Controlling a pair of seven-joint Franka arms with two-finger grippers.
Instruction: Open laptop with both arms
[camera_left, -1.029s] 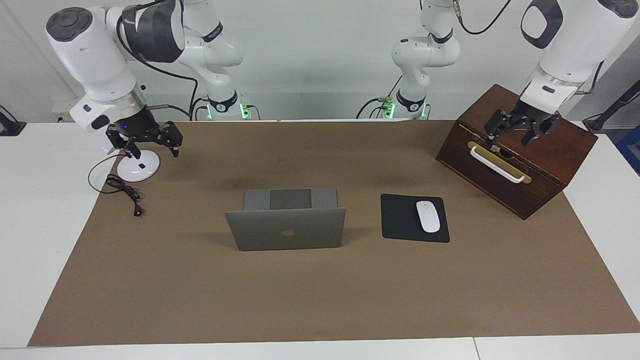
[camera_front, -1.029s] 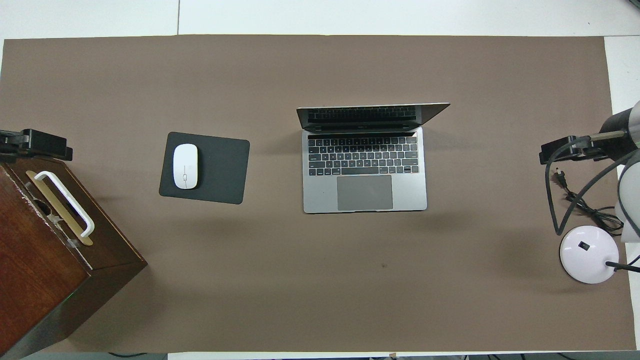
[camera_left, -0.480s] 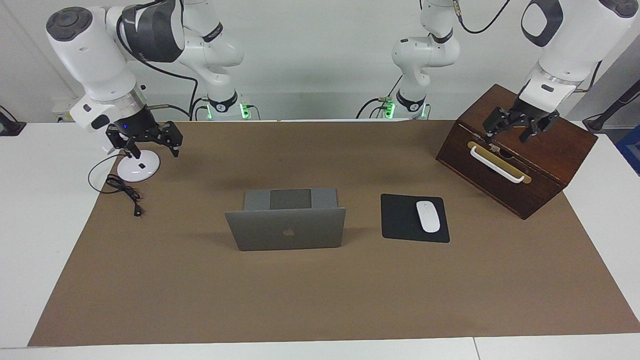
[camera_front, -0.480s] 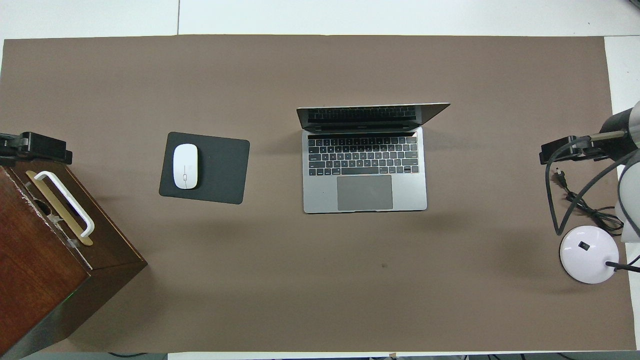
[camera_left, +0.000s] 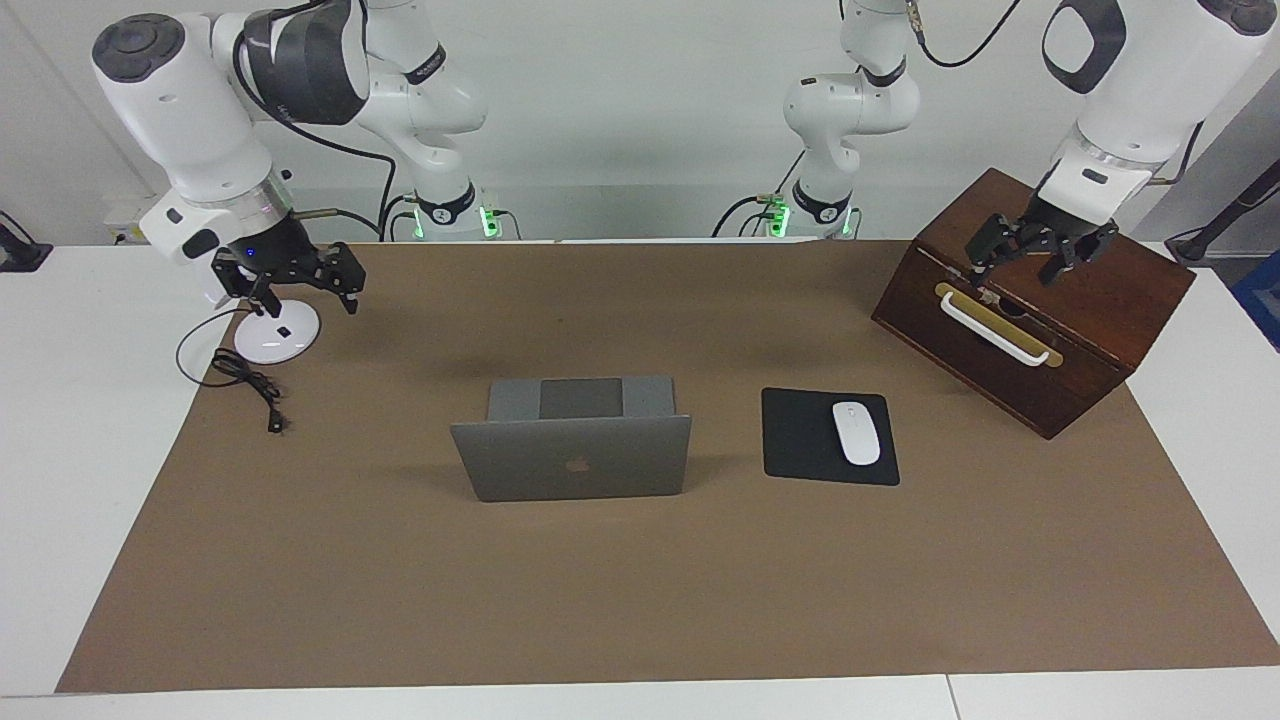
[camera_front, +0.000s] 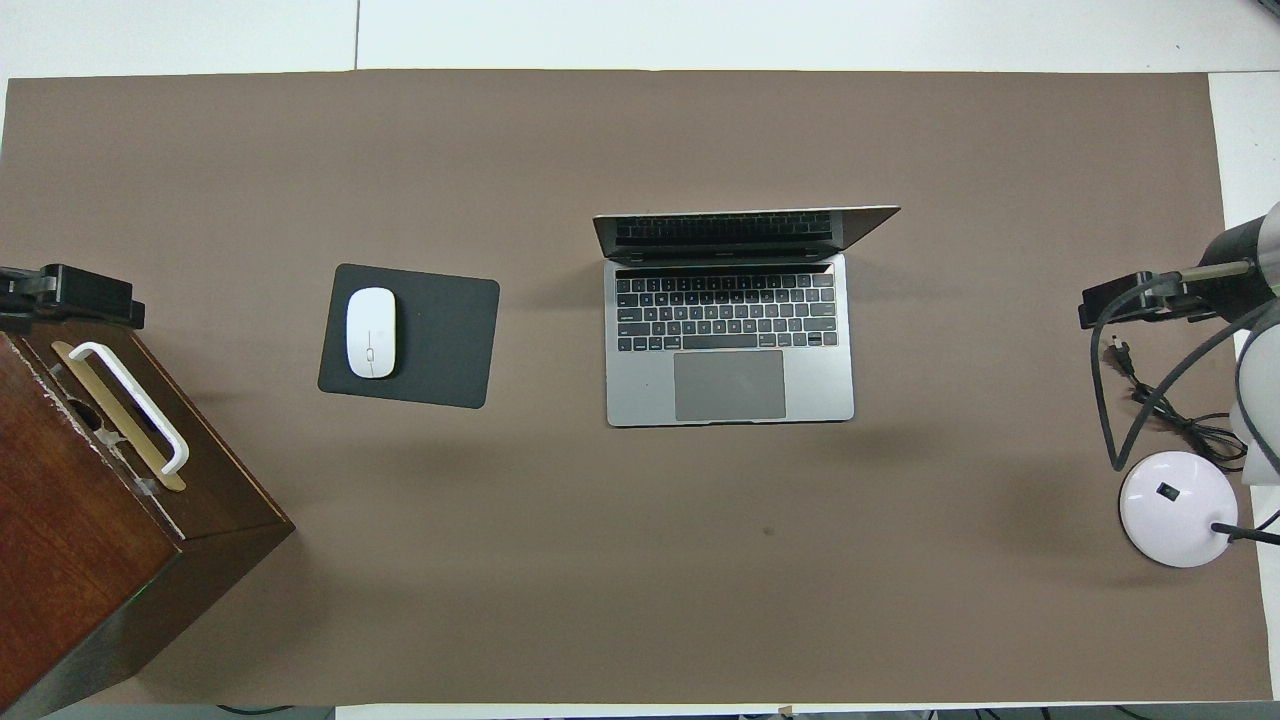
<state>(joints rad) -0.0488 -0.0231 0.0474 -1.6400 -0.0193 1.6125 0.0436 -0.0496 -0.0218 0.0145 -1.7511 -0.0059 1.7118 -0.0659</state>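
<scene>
We see the thin silver-grey laptop (camera_left: 572, 455) standing open at the centre of the brown table mat (camera_left: 640, 600), its lid upright with the dark logo toward the facing camera. At the upper left of the facing frame, the right arm bends down so that its black right gripper (camera_left: 300, 285) hangs over the round white lamp base (camera_left: 276, 335), fingers spread apart. At the upper right, the left arm reaches down to the dark wooden box (camera_left: 1040, 300), its left gripper (camera_left: 1020, 262) over the box's top edge above the white handle (camera_left: 995, 330), fingers apart. Only the overhead view shows the laptop's keys; there both grippers are mere dark shapes at the frame's side edges. The white mouse (camera_left: 856, 432) lies on the black mouse pad (camera_left: 800, 440) beside the laptop.
</scene>
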